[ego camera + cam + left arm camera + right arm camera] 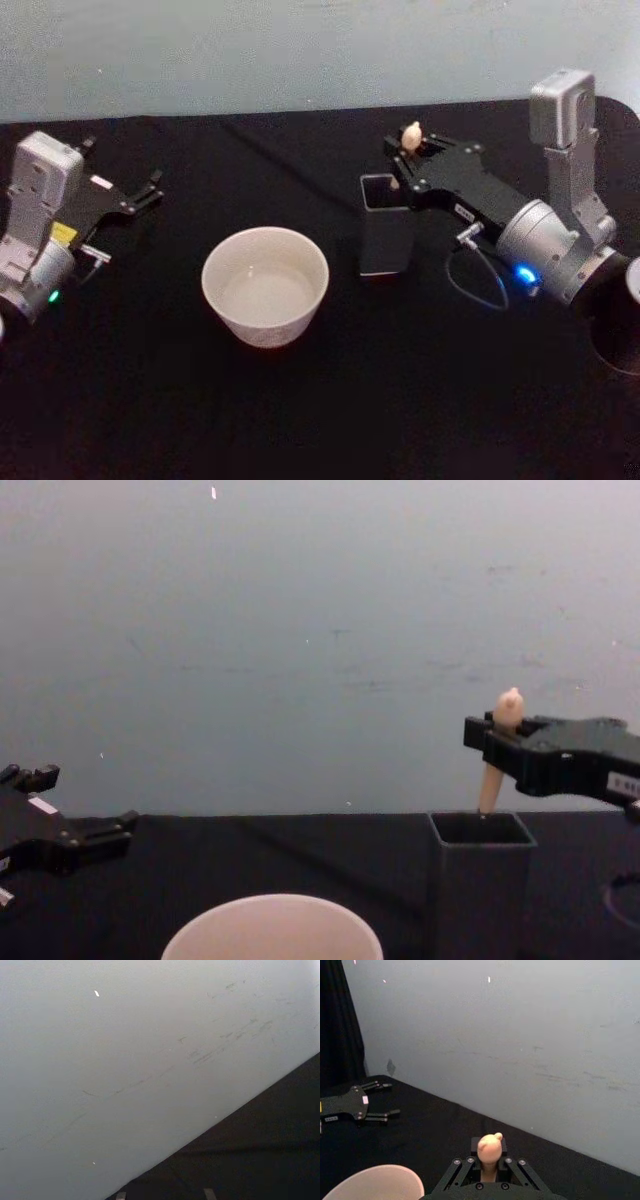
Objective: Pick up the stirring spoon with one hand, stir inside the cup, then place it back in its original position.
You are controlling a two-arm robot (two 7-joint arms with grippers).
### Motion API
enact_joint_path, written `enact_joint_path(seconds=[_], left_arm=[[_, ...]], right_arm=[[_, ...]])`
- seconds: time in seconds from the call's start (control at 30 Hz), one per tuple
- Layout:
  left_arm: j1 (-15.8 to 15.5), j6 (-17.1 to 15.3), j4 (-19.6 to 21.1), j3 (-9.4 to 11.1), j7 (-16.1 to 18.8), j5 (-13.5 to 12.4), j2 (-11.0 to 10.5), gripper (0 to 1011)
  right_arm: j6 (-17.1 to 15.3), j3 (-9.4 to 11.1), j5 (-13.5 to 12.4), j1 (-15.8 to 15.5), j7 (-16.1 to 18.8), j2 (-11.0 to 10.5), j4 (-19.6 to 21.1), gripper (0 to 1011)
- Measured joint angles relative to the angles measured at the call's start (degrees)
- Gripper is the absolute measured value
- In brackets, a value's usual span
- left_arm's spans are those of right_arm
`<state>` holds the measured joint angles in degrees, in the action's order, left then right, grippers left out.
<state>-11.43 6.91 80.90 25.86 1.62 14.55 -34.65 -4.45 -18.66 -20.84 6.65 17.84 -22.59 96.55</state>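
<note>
1. One gripper is at work: the right gripper [412,145], whose black fingers [470,1152] are pinched on the pale wooden handle of the stirring spoon [495,755], just below its rounded knob.
2. In the chest view the knob pokes up above the fingers and the handle slants down beneath them into the mouth of the dark grey square holder [482,880], so the spoon's lower end is inside the holder and hidden.
3. The holder stands directly under the right gripper on the black table [320,400].
4. The cup [265,283], wide, round and cream-white, sits on the table beside the holder on the side toward the robot's left, apart from it and nearer the robot than the gripper.
5. The left gripper [152,190] rests low over the table well apart from the right one, beyond the cup, with its fingers spread and nothing between them.
</note>
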Motion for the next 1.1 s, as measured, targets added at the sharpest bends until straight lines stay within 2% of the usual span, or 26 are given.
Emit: enact_joint_path(seconds=[0.73, 1.1], left_arm=[[0.00, 0.00, 0.00, 0.00, 0.00, 0.00, 0.00, 1002], [0.00, 0.00, 0.00, 0.00, 0.00, 0.00, 0.00, 1001]], right_arm=[[-0.74, 0.34, 4.23, -0.77, -2.46, 3.19, -1.31, 170], [-1.81, 0.61, 5.59, -1.10, -2.32, 3.90, -1.30, 169]])
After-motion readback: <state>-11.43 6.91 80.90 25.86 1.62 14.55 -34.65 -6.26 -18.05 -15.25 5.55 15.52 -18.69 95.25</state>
